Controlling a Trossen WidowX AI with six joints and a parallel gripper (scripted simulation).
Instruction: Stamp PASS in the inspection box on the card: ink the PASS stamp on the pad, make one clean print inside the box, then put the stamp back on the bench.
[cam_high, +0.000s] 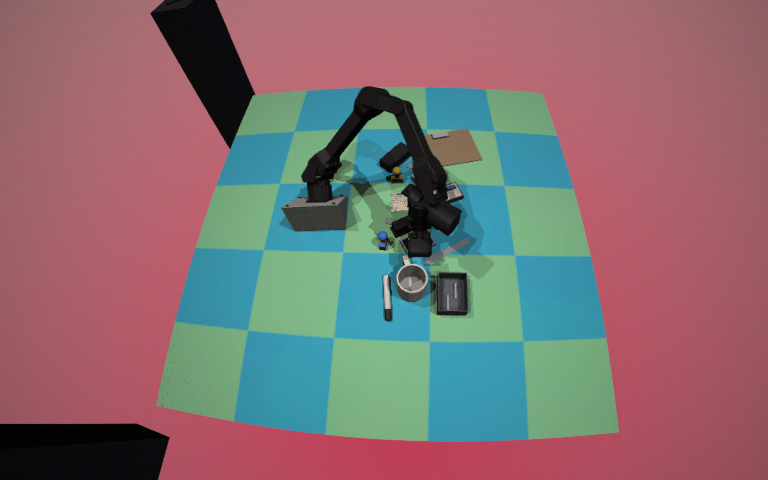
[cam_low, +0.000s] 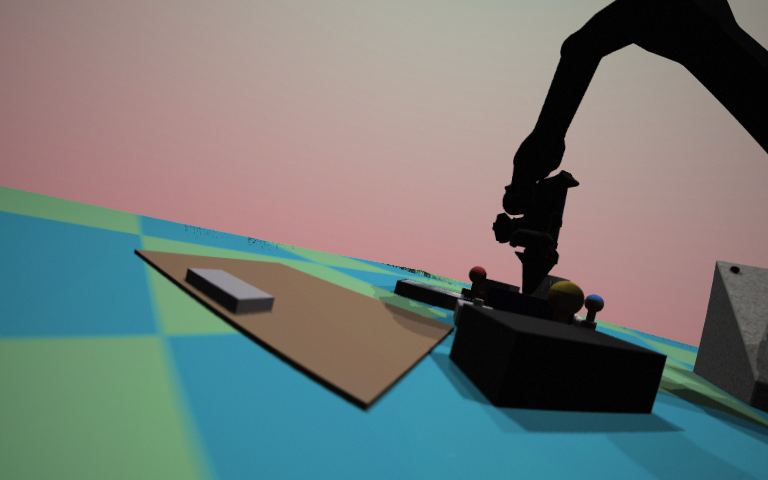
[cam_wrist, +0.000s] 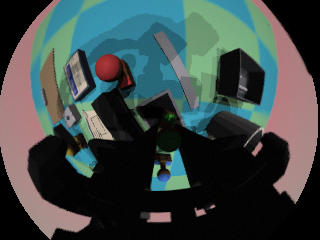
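Observation:
My gripper (cam_wrist: 165, 127) (cam_low: 527, 287) points down and is shut on a stamp with a dark green round knob (cam_wrist: 169, 141). A bright green mark shows beside the knob in the wrist view. The stamp stands over the near part of the grey-rimmed ink pad (cam_wrist: 154, 103) (cam_high: 403, 245); whether its face touches the pad is hidden. The cream card (cam_wrist: 96, 125) (cam_high: 399, 202) with thin printed lines lies to the left in the wrist view, partly covered by the arm and a black block. I cannot make out a print in its box.
A red-knobbed stamp (cam_wrist: 109, 67) (cam_low: 477, 274), blue-knobbed stamp (cam_high: 382, 236) and yellow-knobbed stamp (cam_high: 396, 171) stand around. A black block (cam_wrist: 116, 114), grey strip (cam_wrist: 176, 70), mug (cam_high: 411, 283), marker (cam_high: 387, 297), black tray (cam_high: 452, 312) and clipboard (cam_high: 461, 148) also lie about.

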